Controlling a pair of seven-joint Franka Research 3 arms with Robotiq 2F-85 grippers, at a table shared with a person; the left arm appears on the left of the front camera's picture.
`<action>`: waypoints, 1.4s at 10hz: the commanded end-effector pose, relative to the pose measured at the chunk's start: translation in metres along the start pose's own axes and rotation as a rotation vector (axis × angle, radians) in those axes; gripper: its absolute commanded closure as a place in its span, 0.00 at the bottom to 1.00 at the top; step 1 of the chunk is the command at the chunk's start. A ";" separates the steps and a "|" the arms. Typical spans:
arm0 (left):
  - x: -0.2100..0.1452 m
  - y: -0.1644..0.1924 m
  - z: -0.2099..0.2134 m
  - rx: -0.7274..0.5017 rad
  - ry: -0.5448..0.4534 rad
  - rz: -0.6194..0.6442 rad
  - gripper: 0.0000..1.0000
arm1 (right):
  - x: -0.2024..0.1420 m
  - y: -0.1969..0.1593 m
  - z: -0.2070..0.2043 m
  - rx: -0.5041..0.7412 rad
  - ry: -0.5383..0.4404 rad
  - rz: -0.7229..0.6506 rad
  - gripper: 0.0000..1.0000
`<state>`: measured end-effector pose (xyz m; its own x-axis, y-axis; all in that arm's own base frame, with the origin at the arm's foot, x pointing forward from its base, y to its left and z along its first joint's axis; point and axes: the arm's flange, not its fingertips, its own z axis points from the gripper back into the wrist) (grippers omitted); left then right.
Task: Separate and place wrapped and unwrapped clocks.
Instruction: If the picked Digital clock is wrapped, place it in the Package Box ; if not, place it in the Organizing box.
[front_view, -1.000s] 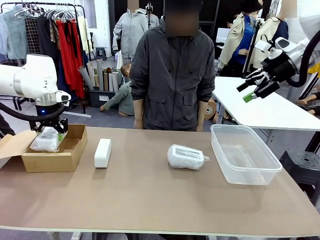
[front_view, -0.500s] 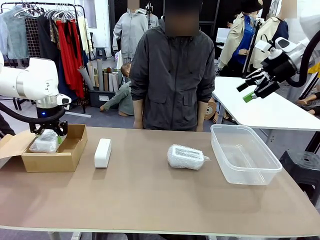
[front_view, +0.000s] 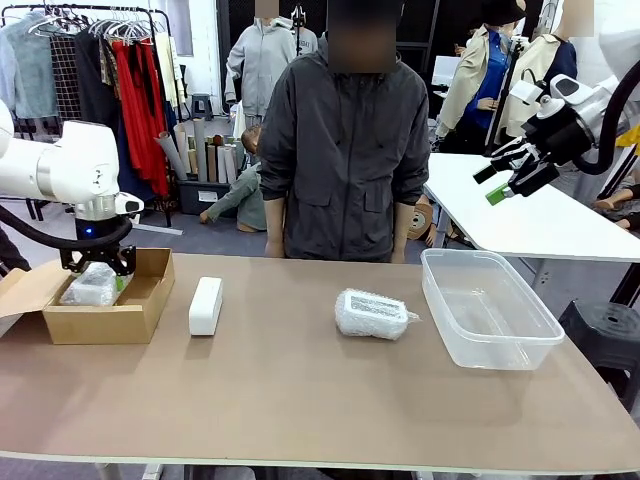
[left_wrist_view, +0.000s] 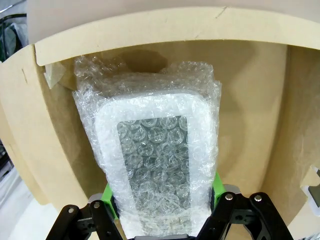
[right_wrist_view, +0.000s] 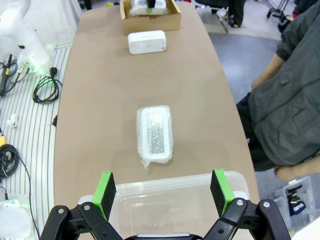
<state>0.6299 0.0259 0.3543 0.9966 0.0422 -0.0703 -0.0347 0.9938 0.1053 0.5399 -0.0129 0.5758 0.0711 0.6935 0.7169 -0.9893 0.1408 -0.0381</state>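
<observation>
Left pincer (left_wrist_view: 161, 200) — gripping bubble-wrapped clock (left_wrist_view: 152, 150).

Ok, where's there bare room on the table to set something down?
Widest is the near strip of table. Also the gap between white clock and wrapped clock, and a narrower one before the tub. The box is crowded: the left gripper holds a second wrapped clock in it.

- Brown tabletop (front_view: 300, 400), matte, evenly lit.
- Clothes rack (front_view: 100, 40) back left, full of hanging garments, one of them red.
- Rolls (front_view: 200, 150) standing beside it on the grey floor (front_view: 190, 240).
- White table (front_view: 520, 225) at right, black stool (front_view: 600, 335) near it.
- Cables (right_wrist_view: 45, 87) on the ridged floor alongside the tabletop.
</observation>
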 end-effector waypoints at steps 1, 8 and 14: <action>0.005 -0.001 -0.001 0.058 -0.015 0.037 1.00 | 0.002 0.000 0.000 0.001 -0.001 0.005 0.00; 0.006 -0.006 -0.001 0.081 -0.026 0.026 0.00 | 0.002 0.000 0.000 0.001 -0.001 0.005 0.00; -0.009 -0.015 0.026 0.050 -0.045 -0.013 0.00 | 0.002 0.000 0.000 0.001 -0.001 0.005 0.00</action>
<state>0.6338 0.0067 0.3688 0.9992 0.0278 -0.0300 -0.0229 0.9882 0.1515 0.5399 -0.0129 0.5758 0.0711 0.6935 0.7169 -0.9893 0.1408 -0.0381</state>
